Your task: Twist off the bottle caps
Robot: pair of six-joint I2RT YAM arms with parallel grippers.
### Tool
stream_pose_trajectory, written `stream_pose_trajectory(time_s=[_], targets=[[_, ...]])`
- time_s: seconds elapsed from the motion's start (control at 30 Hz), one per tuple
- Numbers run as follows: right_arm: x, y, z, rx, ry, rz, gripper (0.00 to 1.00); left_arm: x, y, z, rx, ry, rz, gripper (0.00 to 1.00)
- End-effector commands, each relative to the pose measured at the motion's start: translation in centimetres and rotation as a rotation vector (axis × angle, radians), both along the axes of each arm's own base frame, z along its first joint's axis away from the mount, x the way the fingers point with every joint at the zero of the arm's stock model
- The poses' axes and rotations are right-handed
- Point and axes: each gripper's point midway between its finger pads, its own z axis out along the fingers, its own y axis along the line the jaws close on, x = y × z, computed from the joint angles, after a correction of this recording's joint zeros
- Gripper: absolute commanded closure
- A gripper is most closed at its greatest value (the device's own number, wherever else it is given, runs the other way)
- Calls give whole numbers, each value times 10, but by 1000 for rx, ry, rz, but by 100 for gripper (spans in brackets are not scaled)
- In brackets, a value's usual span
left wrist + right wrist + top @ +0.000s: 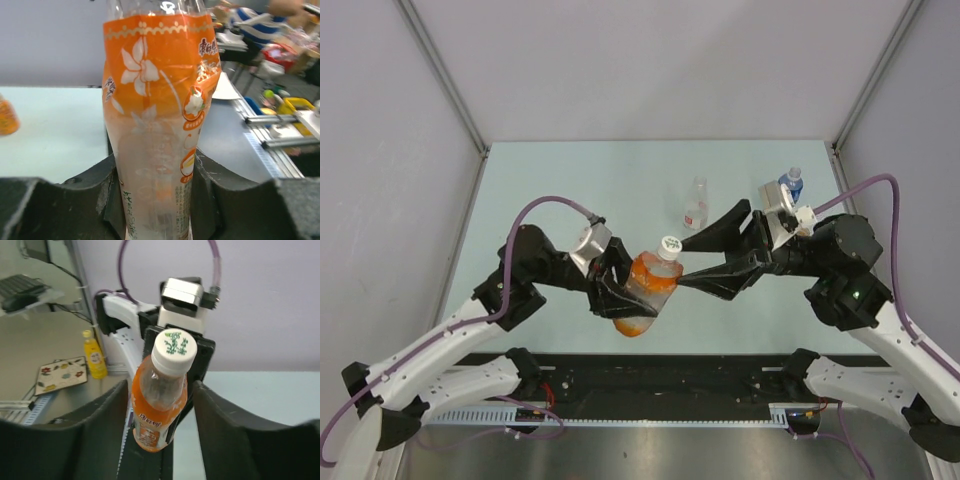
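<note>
**Orange drink bottle clamped on the left, its cap between spread fingers on the right**

Nearest the arm bases in the top view, the left gripper (623, 290) is clamped on the orange drink bottle (647, 283). The bottle is held above the tabletop (560, 180) and tilted, its neck pointing up and to the right. The left wrist view fills in the grip. The two dark fingers (75, 200) of the left gripper (155, 200) press against the lower, clear part of the bottle (160, 100), one on each side, below the orange flowered label. The cap lies outside that view.

The white cap (669, 245) with green print is still on the neck. The right gripper (688, 263) reaches in from the right with its fingers spread wide. From above, the upper fingertip looks just beside the cap. The right wrist view looks straight down the neck and shows the cap (174, 351) facing the camera. There the right gripper (161, 390) flanks the bottle (157, 410) with clear space on both sides, so it grips nothing.

Behind the bottle, the right wrist view shows the left arm's wrist block (182, 292). Off the tabletop to the left are a yellow bottle (94, 354) and a flowered mat (57, 374).

Farther back on the tabletop, a clear bottle (695, 205) stands upright. Whether it has a cap cannot be told. At the far right, partly hidden behind the right arm, a blue bottle (790, 186) carries a pale cap (795, 172).
</note>
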Motion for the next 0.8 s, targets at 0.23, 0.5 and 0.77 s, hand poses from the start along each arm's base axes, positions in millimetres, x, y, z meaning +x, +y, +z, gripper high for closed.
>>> stream_pose_trajectory(time_s=[0.23, 0.5, 0.77], targets=[[59, -34, 13, 103, 196, -431, 19, 104, 16, -18, 147, -146, 641, 100], [107, -38, 6, 161, 441, -666, 20, 131, 24, -45, 269, -276, 943, 100], [131, -29, -15, 182, 602, -818, 25, 141, 32, -50, 299, -391, 1164, 100]])
